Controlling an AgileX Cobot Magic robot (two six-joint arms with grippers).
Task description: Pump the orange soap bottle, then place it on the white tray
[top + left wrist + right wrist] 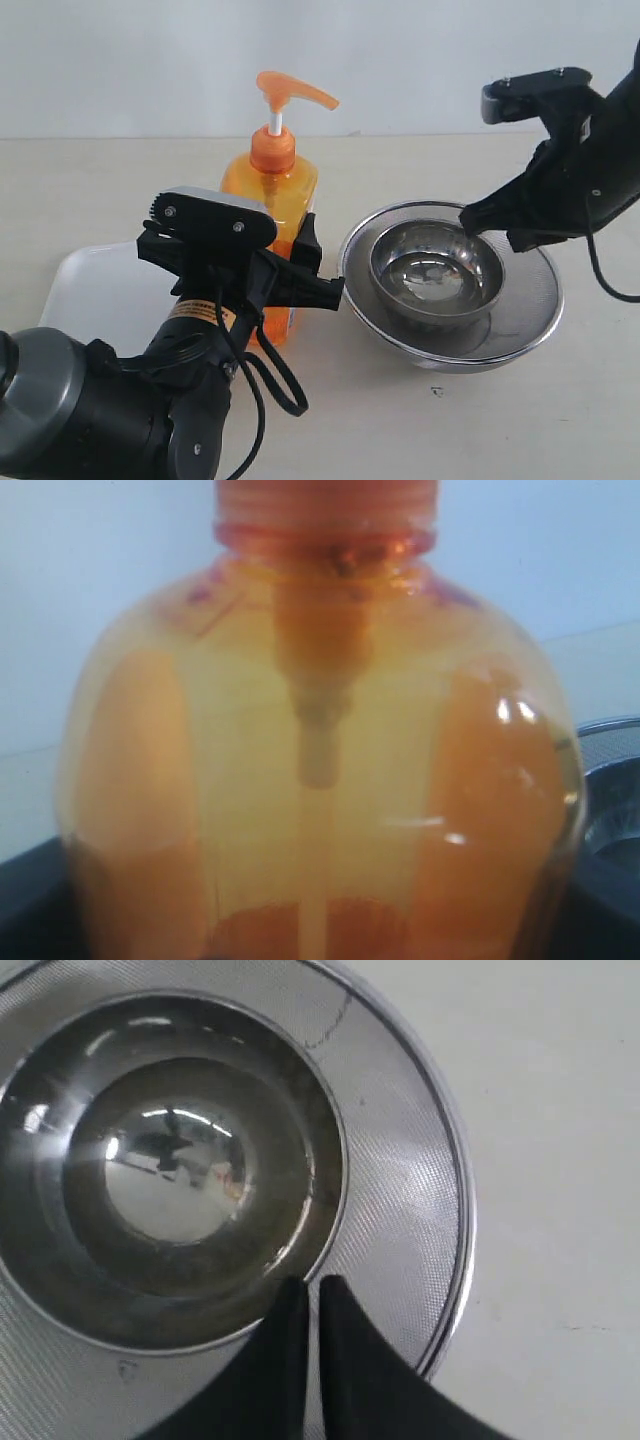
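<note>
Currently the tall translucent orange plastic soap bottle (pixel 265 190) stands upright on the pale counter (pixel 450 420) in the middle of the exterior frame. It is just beside the right edge of the flat white rectangular tray (pixel 90 290) at the lower left, so it is not yet on the tray. The left claw (pixel 290 275) is clamped on the lower body of the bottle, and the left wrist view is filled with orange plastic. The orange pump head (pixel 290 92) is raised, its white stem shows, and nothing presses on it.

Whether the pumping was done I cannot tell; I see no soap in the bowls. In my judgement, the placing on the tray is surely left to do.

The right claw (pixel 470 218) has its fingers together, with the tips at the rim of the small round steel bowl (pixel 435 280). This bowl sits inside a wider steel mesh bowl (pixel 530 310) at the right. If the claw touches that rim, I cannot say.

About writing — a small orange-and-white sticker (pixel 200 312) is on the left arm, but its text is too small to read. No brand is readable on the bottle.
</note>
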